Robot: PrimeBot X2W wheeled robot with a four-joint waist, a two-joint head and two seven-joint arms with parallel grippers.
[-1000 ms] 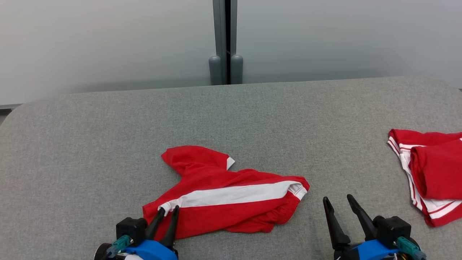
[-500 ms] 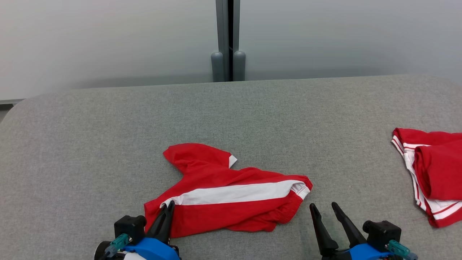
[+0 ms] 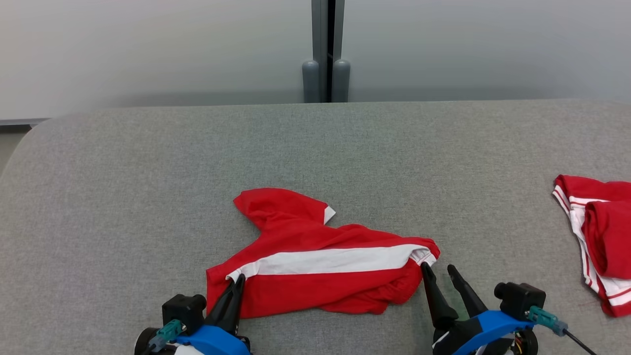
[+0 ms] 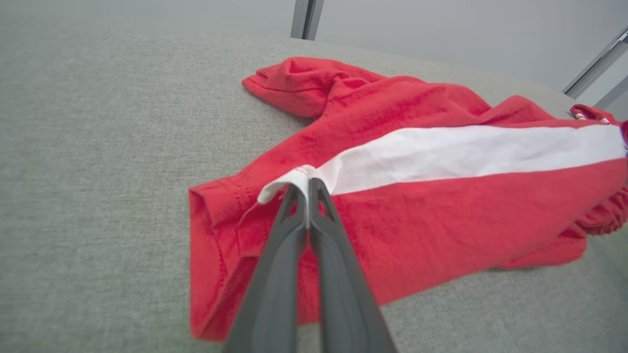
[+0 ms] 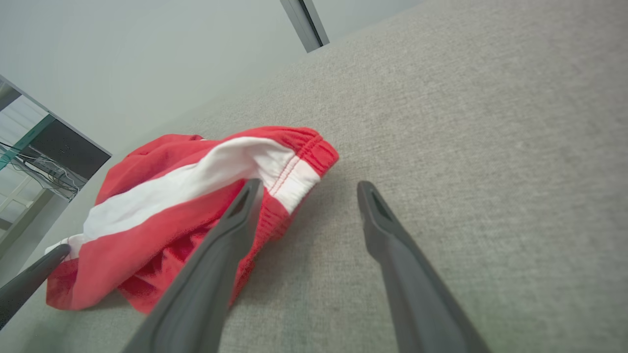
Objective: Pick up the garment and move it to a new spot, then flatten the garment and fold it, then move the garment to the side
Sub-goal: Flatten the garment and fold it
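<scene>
My left gripper [image 3: 238, 281] is pinching the left corner of the red garment [image 3: 315, 291], which is lying crumpled on the grey table [image 3: 148, 172]. My right gripper [image 3: 436, 266] is hovering open at the other end (nothing caught), so I'm judging lifting, flattening and folding all remaining.

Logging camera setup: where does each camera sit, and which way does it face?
Head view: on the head, looking forward and down at the grey table and the red garment; left gripper lower left, right gripper lower right.
Left wrist view: on the left wrist, looking along shut fingers pinching the garment's hem.
Right wrist view: on the right wrist, looking along open fingers at the waistband end.
Shared: both wrist views show the white stripe.
</scene>
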